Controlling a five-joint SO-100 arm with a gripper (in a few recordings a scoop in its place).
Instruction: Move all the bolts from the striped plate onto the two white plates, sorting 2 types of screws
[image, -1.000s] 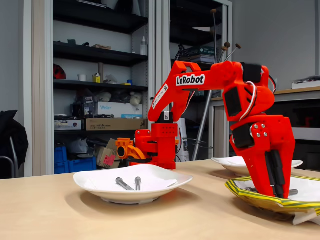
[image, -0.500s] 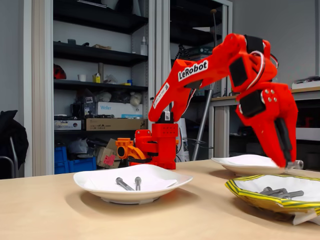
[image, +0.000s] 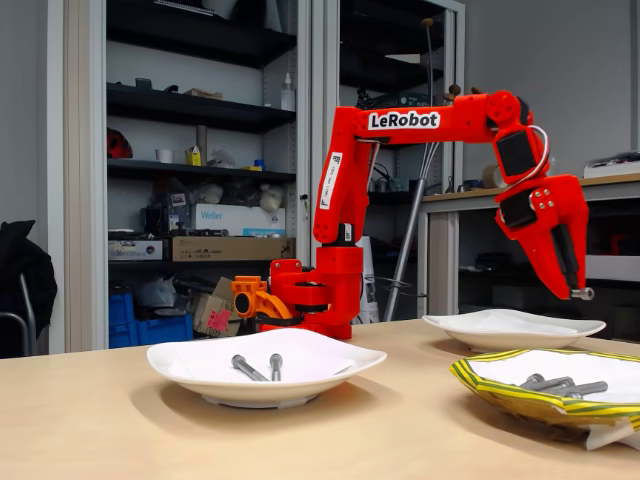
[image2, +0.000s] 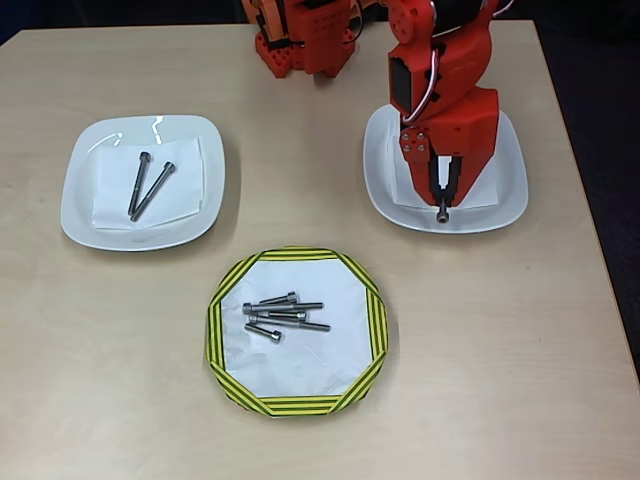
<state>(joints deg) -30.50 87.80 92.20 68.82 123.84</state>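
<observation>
Holding a short grey metal bolt (image2: 442, 214) in pinched fingers, the orange gripper (image2: 443, 205) needs a low release over the plain white plate's (image2: 512, 192) centre.

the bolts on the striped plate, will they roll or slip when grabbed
The bolts have round metal shafts, so they would probably roll if nudged. They lie bunched and touching, so lifting one may shift its neighbours. Smooth grey metal looks slippery in the gripper, which holds one now.

The arm (image: 420, 125) is bright red-orange plastic with a white "LeRobot" label, black motor blocks, a white cable loop and silver screws above its gripper (image: 577, 292).
</observation>
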